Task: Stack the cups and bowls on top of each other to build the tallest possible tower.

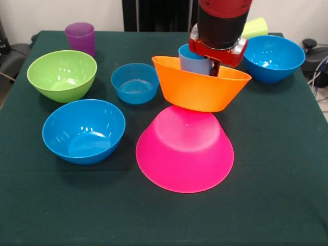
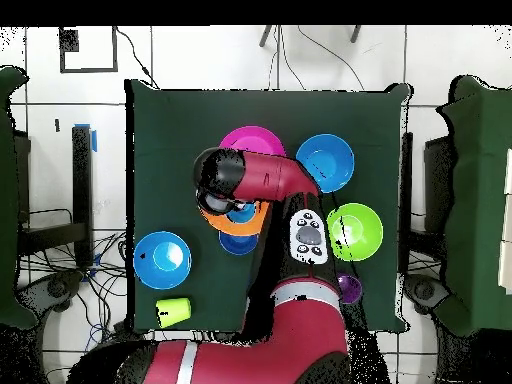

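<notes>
1. The tower [image 1: 187,123] is seen near the middle of the surface [image 1: 277,205]: the big pink bowl [image 1: 184,156] lies upside down, and the big orange bowl [image 1: 200,89] hangs from the gripper behind it, tilted a little.
2. A light blue cup [image 1: 193,60] is seen inside the orange bowl, directly beneath the gripper [image 1: 214,65]; whether it is gripped cannot be told, as the fingertips are hidden.
3. Still loose on the surface are the green bowl [image 1: 61,74], the medium blue bowl [image 1: 83,130], the second medium blue bowl [image 1: 273,57], the small light-blue bowl [image 1: 135,82], the purple cup [image 1: 80,37] and the yellow-green cup [image 1: 255,26].
4. The task is judged to be at an early stage, with most pieces left to stack.
5. The gripper is positioned behind the tower, inside the orange bowl's rim.
</notes>
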You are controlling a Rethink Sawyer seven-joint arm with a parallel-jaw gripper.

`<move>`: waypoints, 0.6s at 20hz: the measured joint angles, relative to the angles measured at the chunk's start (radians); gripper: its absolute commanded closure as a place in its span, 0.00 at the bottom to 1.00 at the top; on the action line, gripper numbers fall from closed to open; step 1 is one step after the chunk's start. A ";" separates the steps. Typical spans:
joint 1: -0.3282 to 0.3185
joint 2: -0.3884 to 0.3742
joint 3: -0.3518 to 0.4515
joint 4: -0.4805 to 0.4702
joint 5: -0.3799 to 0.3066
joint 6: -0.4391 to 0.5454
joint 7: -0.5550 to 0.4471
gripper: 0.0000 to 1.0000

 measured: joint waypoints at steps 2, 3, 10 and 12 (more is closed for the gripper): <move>-0.009 0.021 0.003 -0.034 -0.029 -0.008 0.000 1.00; -0.011 0.025 0.004 -0.040 -0.032 -0.008 0.000 1.00; -0.038 0.059 0.012 -0.129 -0.078 -0.009 0.000 1.00; -0.045 0.066 0.014 -0.149 -0.087 -0.009 0.000 1.00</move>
